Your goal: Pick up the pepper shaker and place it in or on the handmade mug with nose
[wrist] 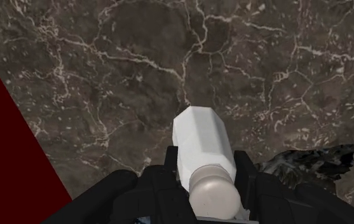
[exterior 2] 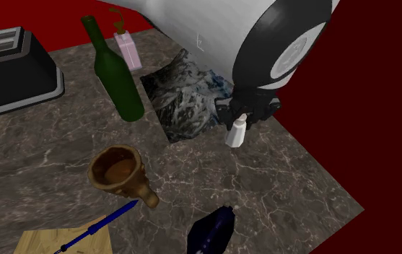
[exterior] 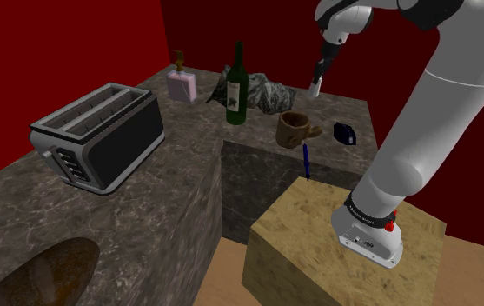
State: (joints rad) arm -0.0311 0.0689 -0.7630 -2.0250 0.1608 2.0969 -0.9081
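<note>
Noted pincer (exterior 2: 242,115) clenched on 1 white pepper shaker (exterior 2: 237,134), held clear above marble worktop (exterior 2: 286,180). Found brown mug (exterior 2: 118,171) upright on worktop, lower than pincer and well apart, toward stand (exterior: 318,261) side.

One each: toaster (exterior: 101,135), green bottle (exterior: 236,87), brown mug (exterior: 294,129), white shaker (exterior 2: 236,133), blue pen (exterior: 306,162), crumpled cloth (exterior 2: 185,101)

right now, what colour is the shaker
The shaker is white, with a slightly greyer rounded end; the wrist view shows it best.
</note>
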